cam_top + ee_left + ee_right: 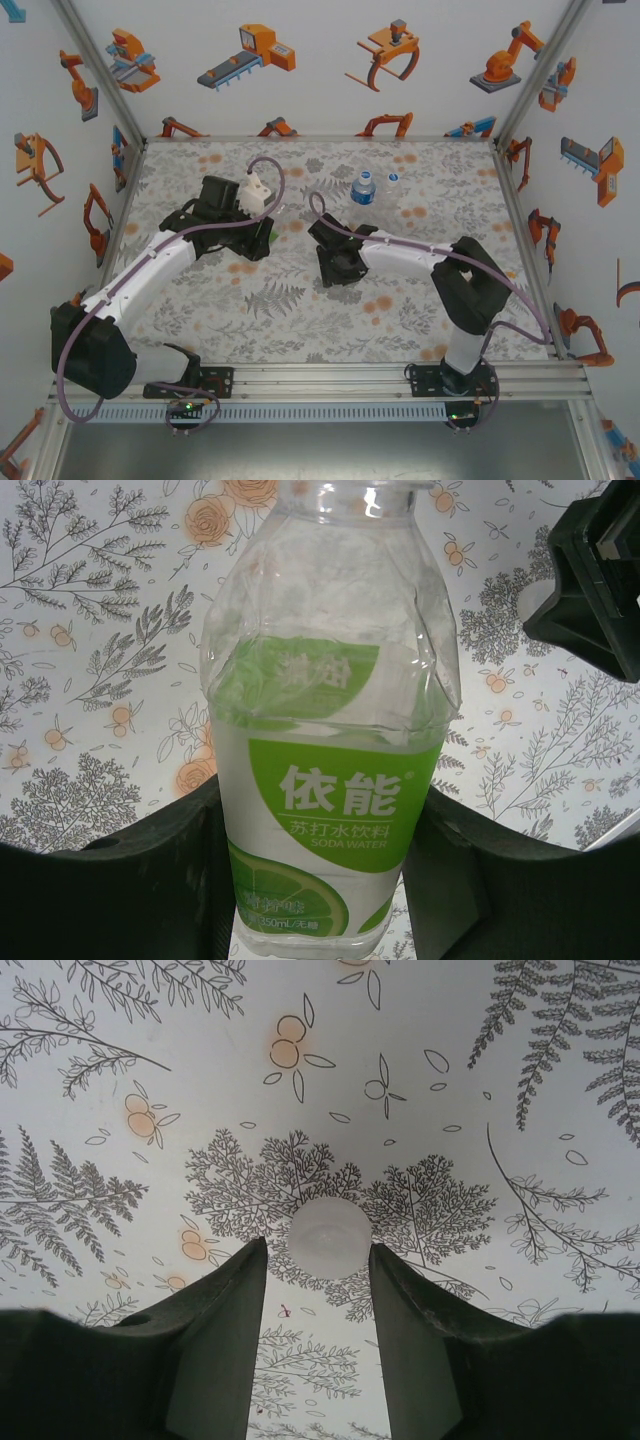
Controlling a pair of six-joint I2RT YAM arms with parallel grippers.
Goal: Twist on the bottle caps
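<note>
The green-label bottle is held above the table with my left gripper shut on its lower body. Its neck points away and seems to have no cap on it. From above, a sliver of this bottle's green label peeks out beside the left gripper. A whitish bottle cap rests on the floral mat right at the tips of my right gripper, whose fingers stand open on either side of it. The blue-label bottle stands upright at the back, with a clear bottle beside it.
The right gripper sits mid-table close to the left one, and its black body shows at the right of the left wrist view. Aluminium frame posts and patterned walls enclose the floral table mat.
</note>
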